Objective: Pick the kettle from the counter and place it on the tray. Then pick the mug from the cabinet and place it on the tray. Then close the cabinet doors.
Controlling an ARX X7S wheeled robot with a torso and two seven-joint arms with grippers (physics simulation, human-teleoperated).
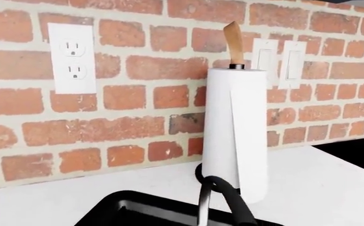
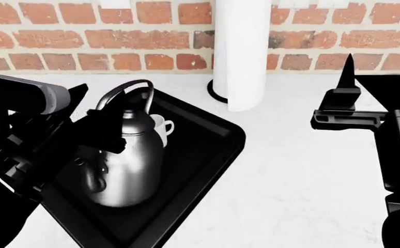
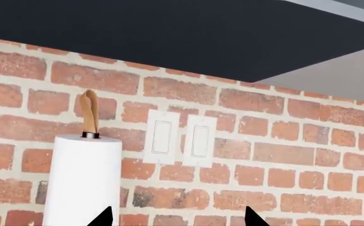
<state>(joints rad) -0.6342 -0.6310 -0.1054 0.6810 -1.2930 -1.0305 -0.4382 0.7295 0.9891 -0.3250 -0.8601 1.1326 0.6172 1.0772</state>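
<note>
Fingertips of my right gripper (image 3: 177, 217) stand apart, empty; whether my left gripper (image 2: 93, 132) is parted or closed I cannot tell. Kettle (image 2: 125, 160) and mug (image 2: 160, 126) sit on the tray (image 2: 207, 150) at my ten o'clock. Cabinet doors lie overhead, twelve o'clock, I judge; right arm is freer.

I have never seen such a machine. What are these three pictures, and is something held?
It is a simulated two-armed robot. One picture looks down from its head; the other two come from cameras near each gripper, facing a brick wall. On the white counter lies a black tray with a silver kettle and a small white mug on it. A paper-towel roll stands behind. The left gripper is beside the kettle; whether it grips is unclear. The right gripper is open and empty.
</note>
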